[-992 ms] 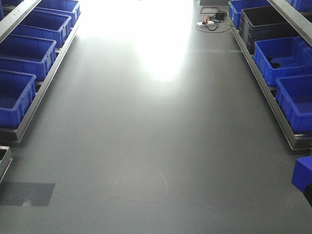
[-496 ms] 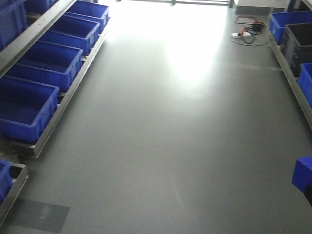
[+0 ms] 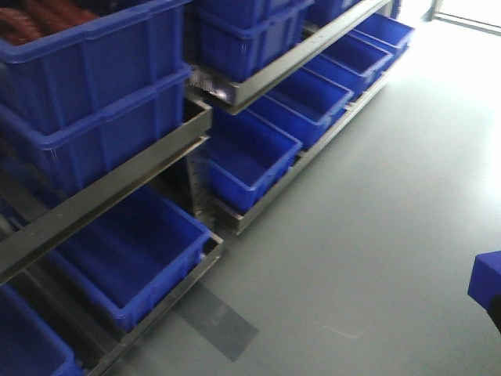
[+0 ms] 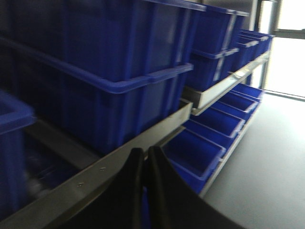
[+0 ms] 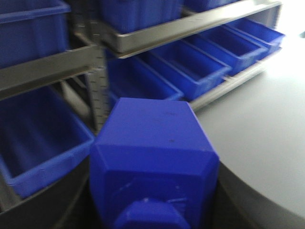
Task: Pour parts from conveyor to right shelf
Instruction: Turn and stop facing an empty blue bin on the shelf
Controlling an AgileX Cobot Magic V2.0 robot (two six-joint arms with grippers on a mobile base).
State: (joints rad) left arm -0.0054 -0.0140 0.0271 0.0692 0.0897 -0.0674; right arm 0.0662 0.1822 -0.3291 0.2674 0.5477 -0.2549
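At the left of the front view we see the shelf (image 3: 235,90) loaded with blue bins (image 3: 243,160), with grey floor (image 3: 376,235) at centre. At the right edge the blue block (image 3: 487,280) sits clamped between the right fingers (image 5: 57,210). The left fingers (image 4: 127,191) are pressed together.
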